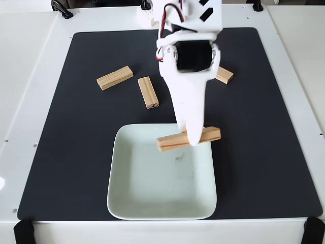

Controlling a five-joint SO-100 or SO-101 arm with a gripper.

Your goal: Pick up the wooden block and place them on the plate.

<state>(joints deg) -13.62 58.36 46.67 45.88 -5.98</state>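
- In the fixed view, the white arm (189,61) reached down from the far edge of the black mat (61,152), its gripper (191,138) over the far right part of the plate (152,203).
- The gripper's fingers were narrowed onto a wooden block (175,140) — the bar stuck out on both sides of the white finger, its left end over the plate's inner surface and its right end past the plate's far right corner, over the mat.
- The held block lay nearly level, tilted slightly, with the right end a little higher in the picture; it was held well above the plate, not touching it.
- The plate sat near the mat's near edge, roughly midway between the mat's left and right edges, with a small smudge (180,158) near its centre.
- Two more blocks lay flat on the mat beyond the plate, toward the far left: one (115,78) angled with its right end farther away, the other (148,92) just right of it, running nearly front to back; the two were near each other but apart.
- A fourth block (224,75) lay on the mat to the right of the arm — partly hidden behind it.
- The mat lay on a white table (23,76).
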